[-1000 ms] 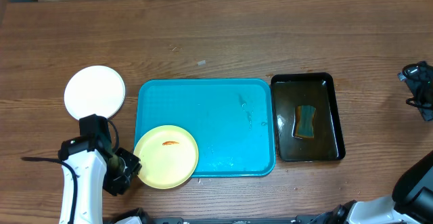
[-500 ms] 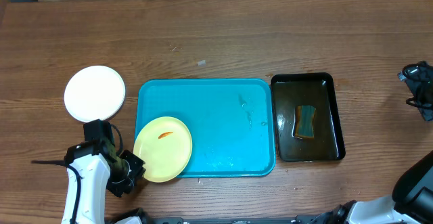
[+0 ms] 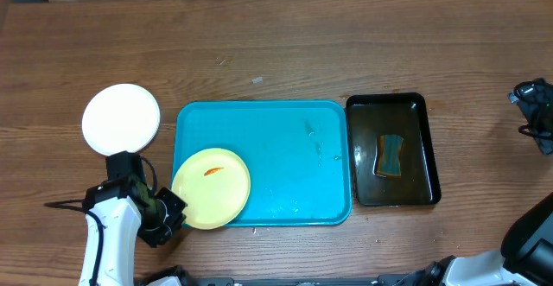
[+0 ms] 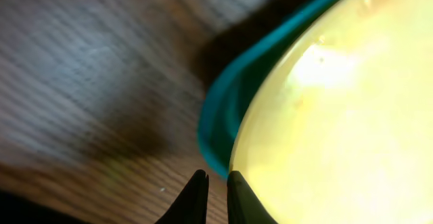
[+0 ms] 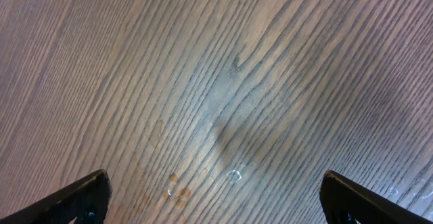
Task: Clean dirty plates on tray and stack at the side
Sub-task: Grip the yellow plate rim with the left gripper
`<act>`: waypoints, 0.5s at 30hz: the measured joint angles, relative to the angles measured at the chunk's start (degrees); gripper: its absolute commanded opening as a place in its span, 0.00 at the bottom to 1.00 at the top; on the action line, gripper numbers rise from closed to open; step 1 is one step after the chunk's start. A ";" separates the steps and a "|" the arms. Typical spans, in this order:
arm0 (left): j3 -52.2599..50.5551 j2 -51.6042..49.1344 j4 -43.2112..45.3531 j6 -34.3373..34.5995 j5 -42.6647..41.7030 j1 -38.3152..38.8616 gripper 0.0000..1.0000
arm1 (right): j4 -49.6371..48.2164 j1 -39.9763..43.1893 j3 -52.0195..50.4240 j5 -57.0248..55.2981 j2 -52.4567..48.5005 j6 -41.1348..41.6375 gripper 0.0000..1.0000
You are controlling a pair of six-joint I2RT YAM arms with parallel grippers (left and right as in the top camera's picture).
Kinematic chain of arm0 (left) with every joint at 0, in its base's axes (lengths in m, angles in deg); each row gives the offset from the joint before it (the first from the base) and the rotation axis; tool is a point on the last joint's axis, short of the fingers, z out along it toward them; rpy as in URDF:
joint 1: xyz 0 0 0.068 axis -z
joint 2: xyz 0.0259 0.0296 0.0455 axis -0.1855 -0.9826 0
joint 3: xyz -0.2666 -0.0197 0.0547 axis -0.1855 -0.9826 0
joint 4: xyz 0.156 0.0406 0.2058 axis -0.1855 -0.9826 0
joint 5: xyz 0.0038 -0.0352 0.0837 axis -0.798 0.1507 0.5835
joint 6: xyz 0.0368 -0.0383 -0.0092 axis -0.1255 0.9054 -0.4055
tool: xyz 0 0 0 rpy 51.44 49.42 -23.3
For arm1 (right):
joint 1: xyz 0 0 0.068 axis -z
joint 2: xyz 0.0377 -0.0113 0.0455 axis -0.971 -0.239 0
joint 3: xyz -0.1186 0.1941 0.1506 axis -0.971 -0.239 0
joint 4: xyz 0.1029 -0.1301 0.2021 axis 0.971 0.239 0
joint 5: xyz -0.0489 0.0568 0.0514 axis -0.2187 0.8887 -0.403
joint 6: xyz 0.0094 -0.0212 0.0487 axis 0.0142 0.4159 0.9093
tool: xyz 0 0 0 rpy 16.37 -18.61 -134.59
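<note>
The pale yellow plate [image 3: 211,188] with an orange-red smear lies on the front left corner of the turquoise tray [image 3: 285,148], overhanging its edge. My left gripper [image 3: 173,210] is shut on the plate's near-left rim. In the left wrist view the fingertips [image 4: 216,175] pinch the yellow plate [image 4: 325,116] beside the tray rim [image 4: 216,116]. A white plate [image 3: 121,118] lies on the table left of the tray; I cannot tell whether another lies under it. My right gripper [image 5: 215,176] is open and empty over bare wood, and its arm [image 3: 536,104] is at the far right.
A black basin [image 3: 393,98] of dark water with a sponge [image 3: 390,155] in it stands right against the tray's right side. Cardboard lines the table's back edge.
My left gripper moved slightly right and back, and the yellow plate moved back on the tray, then shifted slightly right. The right arm has not moved.
</note>
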 measured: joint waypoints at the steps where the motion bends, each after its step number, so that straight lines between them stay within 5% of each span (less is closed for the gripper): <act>1: 0.00 0.00 0.20 -0.83 -0.76 0.00 0.20 | -0.02 0.00 0.00 -0.04 0.00 0.00 1.00; 4: -0.07 -0.02 0.70 -5.60 -4.72 0.00 0.44 | -0.02 0.00 0.00 -0.04 0.00 0.00 1.00; 15: 1.25 -0.02 -2.49 -14.69 -12.50 0.00 0.51 | -0.04 0.00 0.00 -0.02 0.00 -0.04 1.00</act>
